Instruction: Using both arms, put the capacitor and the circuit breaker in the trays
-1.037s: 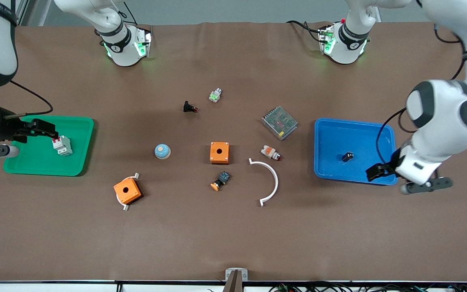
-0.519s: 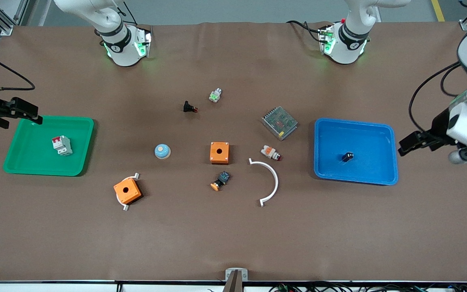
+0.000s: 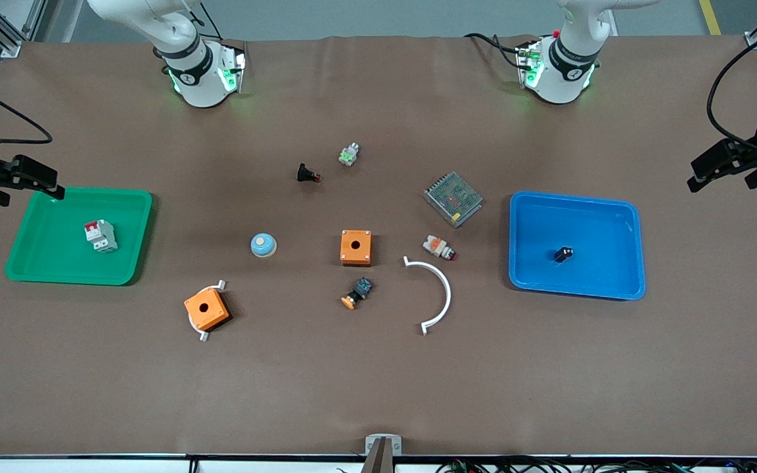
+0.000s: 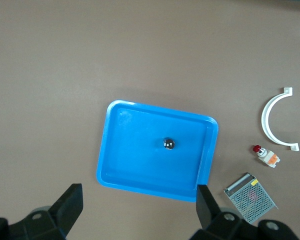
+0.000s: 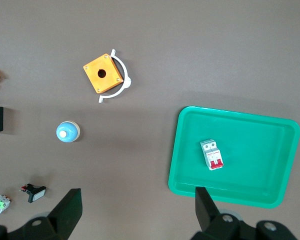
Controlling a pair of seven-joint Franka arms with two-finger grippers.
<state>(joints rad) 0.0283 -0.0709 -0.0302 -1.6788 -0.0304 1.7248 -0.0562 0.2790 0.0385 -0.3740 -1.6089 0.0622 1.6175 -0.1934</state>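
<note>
Left gripper (image 3: 720, 169) hanging wide, empty, beside blue tray (image 3: 628, 217) holding capacitor (image 3: 563, 253); right gripper (image 3: 30, 177) likewise wide, beside green tray (image 3: 30, 272) holding circuit breaker (image 3: 100, 235).

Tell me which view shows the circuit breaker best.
The right wrist view: the circuit breaker is seen from above, large, with its red levers plain, lying in the green tray. The front view shows it smaller. The left wrist view misses it.

Cut off at nine o'clock of the front view: right claw (image 3: 20, 179), wrist lost past the edge. Cut off at three o'clock: left claw (image 3: 723, 165). Too small to show any marking: capacitor (image 3: 563, 253).
</note>
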